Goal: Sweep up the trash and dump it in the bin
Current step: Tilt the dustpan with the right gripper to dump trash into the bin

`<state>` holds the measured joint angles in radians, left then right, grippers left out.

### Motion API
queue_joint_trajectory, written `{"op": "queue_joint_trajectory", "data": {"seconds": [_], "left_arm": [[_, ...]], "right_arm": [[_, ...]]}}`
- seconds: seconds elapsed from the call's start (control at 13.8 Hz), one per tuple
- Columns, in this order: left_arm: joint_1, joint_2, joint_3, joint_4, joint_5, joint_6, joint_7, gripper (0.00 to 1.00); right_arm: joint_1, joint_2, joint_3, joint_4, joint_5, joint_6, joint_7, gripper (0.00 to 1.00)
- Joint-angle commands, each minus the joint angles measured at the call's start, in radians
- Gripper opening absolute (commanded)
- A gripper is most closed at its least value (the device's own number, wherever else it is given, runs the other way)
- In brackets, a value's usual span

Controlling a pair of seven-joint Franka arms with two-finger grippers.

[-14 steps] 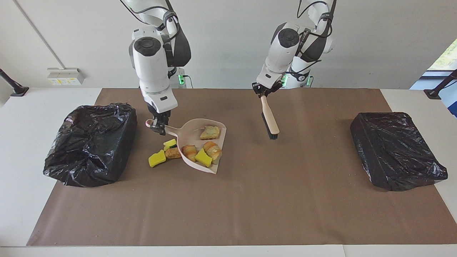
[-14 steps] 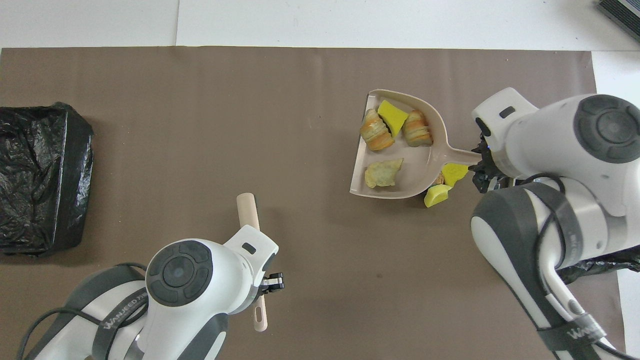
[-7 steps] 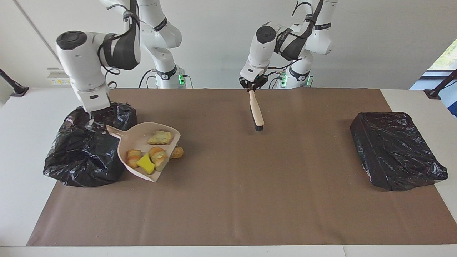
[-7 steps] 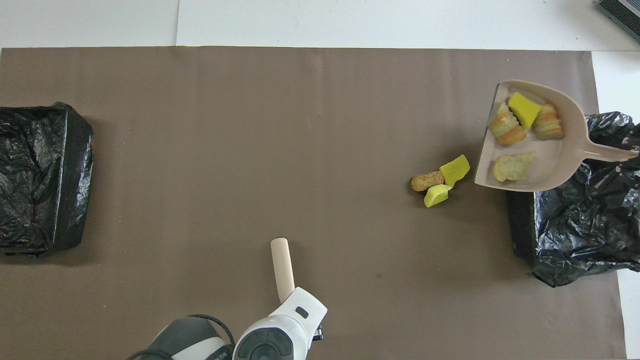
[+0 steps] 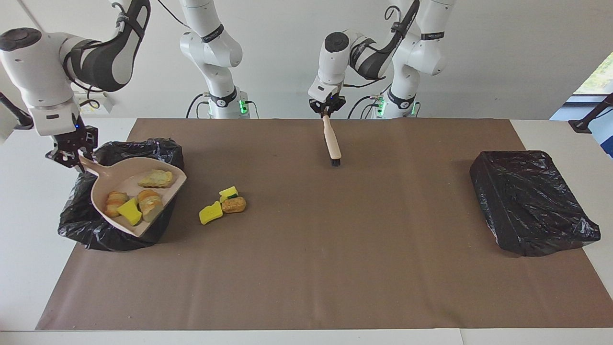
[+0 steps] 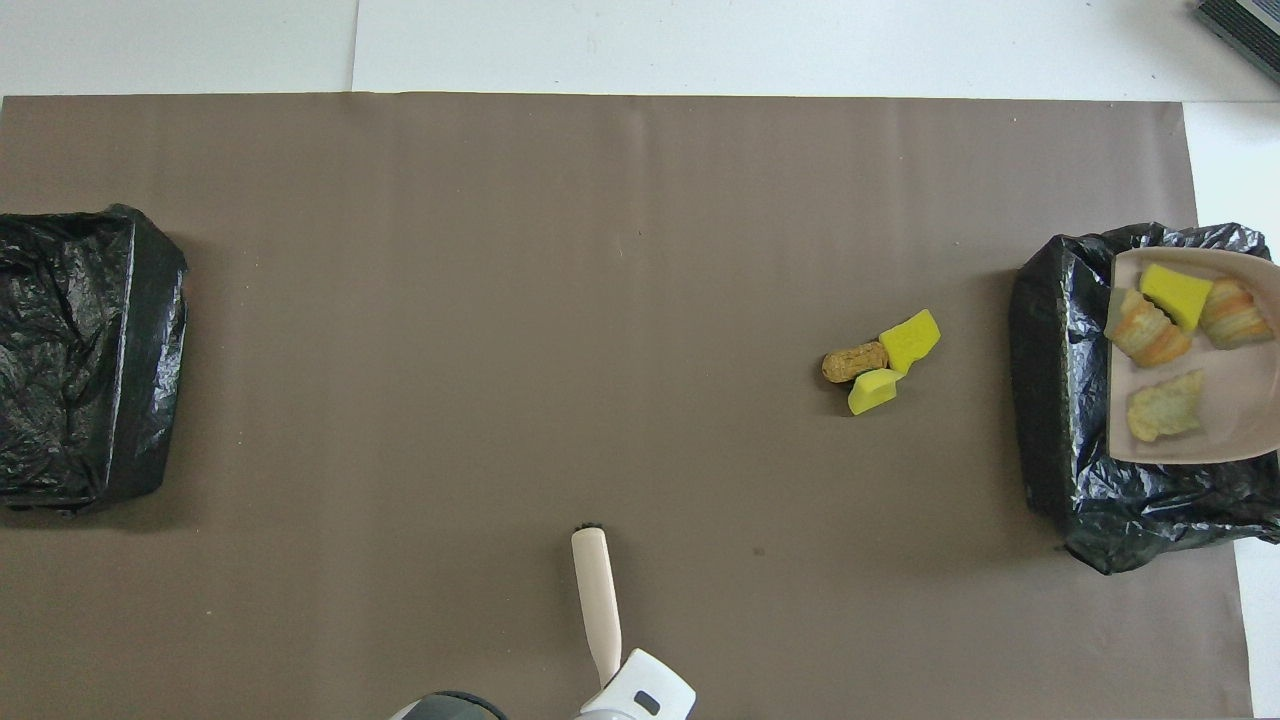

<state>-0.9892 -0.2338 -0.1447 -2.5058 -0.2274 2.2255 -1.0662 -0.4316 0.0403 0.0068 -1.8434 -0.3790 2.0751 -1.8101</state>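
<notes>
Table: we see a white table (image 5: pixel 28 268) laid with a brown paper sheet (image 5: pixel 306 268), a pale wall at the robots' end.
Left gripper (image 5: pixel 327 109): nearest the robots, clenched on the handle of the beige brush (image 5: pixel 331 140), which hangs bristles-down over the paper's robot-side strip; in the overhead view it sits at about 6 o'clock.
Right gripper (image 5: pixel 72 155): clamped on the handle of the beige dustpan (image 5: pixel 131 184), held over the black-bagged bin (image 5: pixel 103 232) at the right arm's end.
Trash in pan: we count four pieces, a flat pale one (image 5: pixel 155 178), two croissant-like ones (image 5: pixel 116 201) and a yellow sponge (image 5: pixel 130 211).
Trash on paper: a yellow sponge with green (image 5: pixel 229 193), a brown roll (image 5: pixel 234 205) and a yellow sponge (image 5: pixel 210 213), seemingly touching, at 3 o'clock from the pan in the facing view.
Second bin (image 5: pixel 531 201): at the left arm's end.
</notes>
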Motion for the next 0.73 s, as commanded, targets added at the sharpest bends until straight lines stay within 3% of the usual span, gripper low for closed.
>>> {"op": "queue_joint_trajectory", "data": {"seconds": [0.0, 0.22, 0.65], "left_arm": [[-0.037, -0.019, 0.014, -0.022, 0.010, 0.029, -0.037, 0.00], [-0.039, -0.004, 0.014, -0.022, 0.010, 0.031, -0.035, 0.00], [-0.037, 0.024, 0.014, -0.031, 0.010, 0.036, -0.023, 0.00]], "right_arm": [[0.017, 0.007, 0.013, 0.018, -0.055, -0.016, -0.104, 0.00], [0.031, 0.007, 0.015, 0.013, -0.170, 0.022, -0.183, 0.00], [0.074, -0.011, 0.015, 0.018, -0.325, 0.057, -0.056, 0.00]]}}
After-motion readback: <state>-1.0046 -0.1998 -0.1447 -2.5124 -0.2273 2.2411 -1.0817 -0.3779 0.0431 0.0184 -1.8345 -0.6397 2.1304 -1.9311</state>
